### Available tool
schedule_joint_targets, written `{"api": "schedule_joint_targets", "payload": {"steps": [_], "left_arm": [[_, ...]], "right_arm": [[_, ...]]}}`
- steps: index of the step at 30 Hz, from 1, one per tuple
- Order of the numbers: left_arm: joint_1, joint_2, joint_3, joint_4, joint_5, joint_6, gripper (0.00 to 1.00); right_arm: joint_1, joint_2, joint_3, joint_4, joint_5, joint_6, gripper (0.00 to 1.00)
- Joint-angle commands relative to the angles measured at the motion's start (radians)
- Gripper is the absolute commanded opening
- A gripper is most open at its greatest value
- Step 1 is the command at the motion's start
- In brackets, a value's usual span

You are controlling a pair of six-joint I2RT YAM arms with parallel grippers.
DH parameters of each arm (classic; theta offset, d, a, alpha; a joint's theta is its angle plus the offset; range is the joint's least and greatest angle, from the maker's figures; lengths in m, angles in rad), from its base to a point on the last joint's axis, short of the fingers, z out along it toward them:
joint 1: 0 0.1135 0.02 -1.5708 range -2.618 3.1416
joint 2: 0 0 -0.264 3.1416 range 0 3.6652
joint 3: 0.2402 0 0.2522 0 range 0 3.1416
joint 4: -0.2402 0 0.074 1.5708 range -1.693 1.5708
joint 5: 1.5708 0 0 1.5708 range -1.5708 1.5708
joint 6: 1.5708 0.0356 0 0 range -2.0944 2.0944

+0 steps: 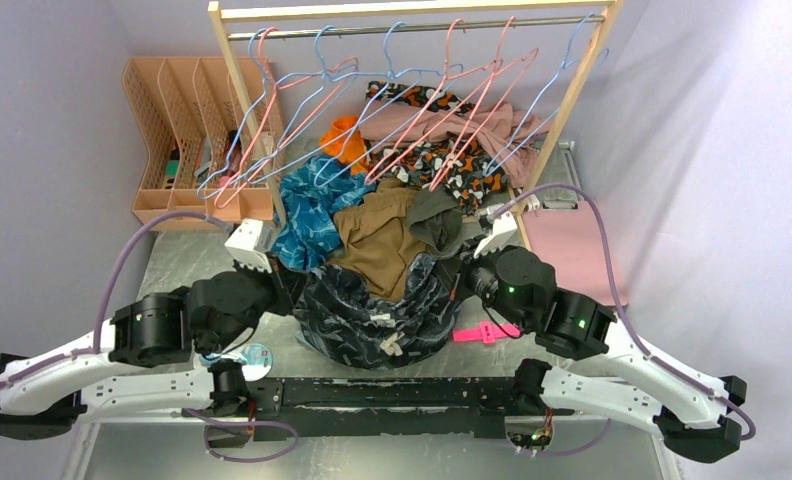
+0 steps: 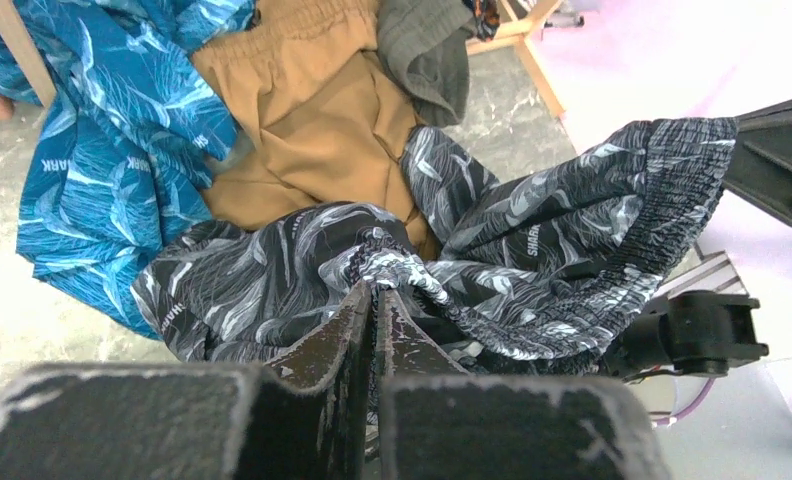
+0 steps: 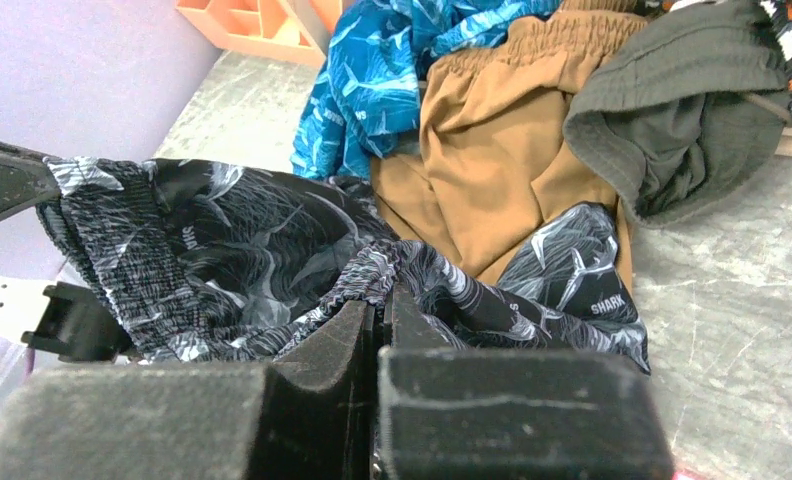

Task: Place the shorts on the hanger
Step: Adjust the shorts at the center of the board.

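The dark shorts (image 1: 372, 322) with a pale leaf print hang bunched between my two arms at the table's near edge, white drawstring ends dangling at the front. My left gripper (image 2: 377, 290) is shut on the gathered elastic waistband (image 2: 397, 268). My right gripper (image 3: 382, 292) is shut on the waistband's other side (image 3: 372, 268). In the top view both grippers' fingertips are buried in the fabric, left gripper (image 1: 302, 292) and right gripper (image 1: 464, 280). Light-blue wire hangers (image 1: 321, 60) hang on the rail at the back, apart from the shorts.
A teal patterned garment (image 1: 307, 210), a brown one (image 1: 382, 235) and a dark olive one (image 1: 440, 215) lie just behind the shorts. Pink hangers (image 1: 264, 60) share the wooden rack's rail (image 1: 412, 25). An orange file rack (image 1: 177, 130) stands back left. A pink clip (image 1: 484, 333) lies near the right arm.
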Motion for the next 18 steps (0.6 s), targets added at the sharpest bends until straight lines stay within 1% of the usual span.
{"api": "schedule_joint_targets", "payload": {"steps": [1, 2, 4, 6, 7, 9, 11, 13, 15, 18], "left_arm": [[0.004, 0.007, 0.1, 0.044, -0.074, 0.048, 0.07], [0.004, 0.032, 0.153, 0.045, -0.088, 0.101, 0.07], [0.004, 0.073, 0.261, 0.036, -0.118, 0.154, 0.07], [0.004, 0.098, 0.315, 0.034, -0.134, 0.195, 0.07], [0.004, 0.1, 0.312, 0.041, -0.138, 0.198, 0.07], [0.004, 0.086, 0.247, 0.053, -0.14, 0.165, 0.07], [0.004, 0.054, 0.139, 0.047, -0.14, 0.089, 0.07], [0.004, 0.017, 0.026, 0.008, -0.14, -0.039, 0.07], [0.004, -0.022, -0.08, -0.05, -0.14, -0.198, 0.07], [0.004, -0.09, -0.243, -0.106, -0.136, -0.409, 0.07]], "right_arm": [[-0.003, 0.023, 0.081, 0.043, 0.036, -0.045, 0.0], [-0.004, 0.047, 0.135, 0.04, 0.044, -0.067, 0.0], [-0.004, 0.077, 0.206, 0.038, 0.049, -0.105, 0.0], [-0.003, 0.097, 0.222, 0.061, 0.041, -0.121, 0.0], [-0.004, 0.099, 0.205, 0.076, 0.036, -0.118, 0.0], [-0.003, 0.084, 0.133, 0.107, 0.038, -0.094, 0.0], [-0.004, 0.056, 0.026, 0.13, 0.061, -0.028, 0.0], [-0.003, 0.023, -0.095, 0.145, 0.078, 0.034, 0.0], [-0.004, -0.006, -0.173, 0.144, 0.096, 0.093, 0.0], [-0.004, -0.032, -0.245, 0.133, 0.116, 0.158, 0.0]]}}
